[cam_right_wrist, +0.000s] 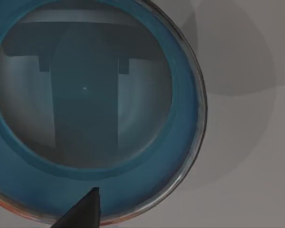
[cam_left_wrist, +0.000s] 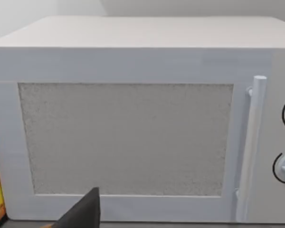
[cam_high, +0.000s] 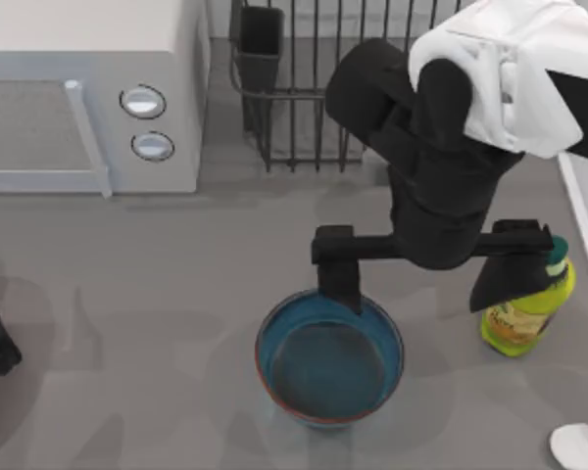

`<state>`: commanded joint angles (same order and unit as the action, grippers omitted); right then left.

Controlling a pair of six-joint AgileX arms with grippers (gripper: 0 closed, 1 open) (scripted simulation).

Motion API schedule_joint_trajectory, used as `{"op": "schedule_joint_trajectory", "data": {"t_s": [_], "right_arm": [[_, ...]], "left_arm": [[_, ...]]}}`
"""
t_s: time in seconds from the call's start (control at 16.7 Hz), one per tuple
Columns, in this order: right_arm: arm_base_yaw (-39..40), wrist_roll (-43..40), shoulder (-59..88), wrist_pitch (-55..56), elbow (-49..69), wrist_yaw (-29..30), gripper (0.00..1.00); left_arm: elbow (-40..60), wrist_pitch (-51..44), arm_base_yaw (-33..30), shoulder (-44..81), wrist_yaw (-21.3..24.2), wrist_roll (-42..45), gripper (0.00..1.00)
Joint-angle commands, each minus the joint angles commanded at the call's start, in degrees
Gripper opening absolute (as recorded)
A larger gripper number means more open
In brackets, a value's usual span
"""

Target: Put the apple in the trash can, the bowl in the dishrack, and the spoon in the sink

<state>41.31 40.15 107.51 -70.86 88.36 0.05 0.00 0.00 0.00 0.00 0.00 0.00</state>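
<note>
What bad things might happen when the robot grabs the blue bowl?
The right gripper hangs open over the bowl's far rim; one finger is near that rim, so a thin-rim pinch might slip or tip the bowl. The other finger is right by the bottle, which a swing could knock over. The dishrack lies behind the arm, an awkward lift.

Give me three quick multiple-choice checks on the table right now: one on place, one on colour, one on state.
1. Where is the right gripper?
A. Above the bowl's far rim
B. Over the microwave
C. Inside the dishrack

2. What colour is the inside of the bowl?
A. White
B. Teal-blue
C. Yellow

3. What is in the bowl?
A. A spoon
B. An apple
C. Nothing

Answers: 1 A, the top view shows one dark finger hanging over the bowl's far rim, the other over the yellow-green bottle. 2 B, the right wrist view shows a teal-blue interior. 3 C, only the gripper's shadow lies across its bare bottom.
</note>
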Motion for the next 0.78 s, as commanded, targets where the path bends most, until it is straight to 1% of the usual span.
{"op": "schedule_joint_trajectory", "data": {"t_s": [0.36,0.78], "right_arm": [[0.17,0.29,0.23,1.05,-0.93,-0.02,1.0],[2.1,2.02,5.05,16.23,-11.23,-0.04,1.0]], "left_arm": [[0.0,0.0,0.0,0.0,0.0,0.0,1.0],[0.0,0.0,0.0,0.0,0.0,0.0,1.0]]}}
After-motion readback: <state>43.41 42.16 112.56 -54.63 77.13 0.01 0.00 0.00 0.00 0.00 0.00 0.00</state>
